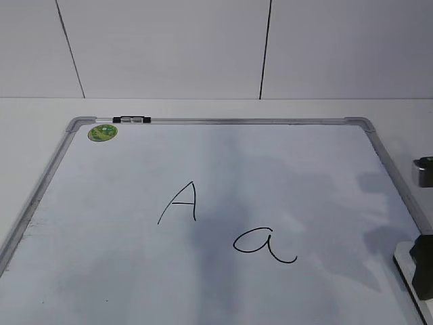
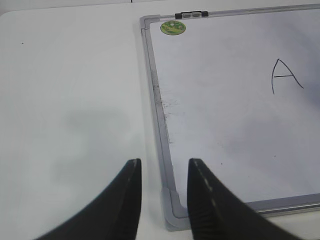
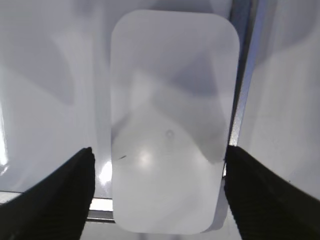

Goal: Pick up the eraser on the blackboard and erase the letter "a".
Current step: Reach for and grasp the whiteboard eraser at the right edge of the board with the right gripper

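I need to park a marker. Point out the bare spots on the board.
Bare: the blackboard between the green sticker and capital A, and its top right. Crowded: bottom right, where the right pincer straddles the eraser, near the letter "a".

I see the blackboard (image 1: 101, 271), white with a grey frame, filling most of the exterior frame. The letter "a" (image 1: 264, 245), thin black cursive, sits right of centre, intact. The eraser (image 3: 172, 120), a white rounded block, lies flat at the board's lower right edge.
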Controlling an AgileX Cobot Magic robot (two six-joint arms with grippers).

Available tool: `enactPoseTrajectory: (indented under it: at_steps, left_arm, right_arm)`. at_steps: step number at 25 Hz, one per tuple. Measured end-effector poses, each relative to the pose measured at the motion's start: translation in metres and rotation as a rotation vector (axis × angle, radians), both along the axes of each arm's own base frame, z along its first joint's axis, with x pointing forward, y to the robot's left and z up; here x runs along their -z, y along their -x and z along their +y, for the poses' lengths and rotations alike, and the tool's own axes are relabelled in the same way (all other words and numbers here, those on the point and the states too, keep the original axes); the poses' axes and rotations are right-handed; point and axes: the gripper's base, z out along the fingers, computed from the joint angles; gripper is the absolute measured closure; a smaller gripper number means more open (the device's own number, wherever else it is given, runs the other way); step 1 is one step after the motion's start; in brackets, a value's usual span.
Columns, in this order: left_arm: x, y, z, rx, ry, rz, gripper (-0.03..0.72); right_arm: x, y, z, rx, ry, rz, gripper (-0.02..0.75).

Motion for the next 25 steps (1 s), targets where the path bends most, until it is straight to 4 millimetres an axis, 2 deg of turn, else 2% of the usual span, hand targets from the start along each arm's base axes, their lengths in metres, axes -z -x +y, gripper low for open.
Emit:
enactPoseTrajectory:
  at_steps: [25]
  left_arm:
    - [0.0,0.0,0.0,0.0,0.0,0.0,0.454]
  right_arm:
    - [0.02,-0.013,0.0,0.003,0.03,0.023,0.103]
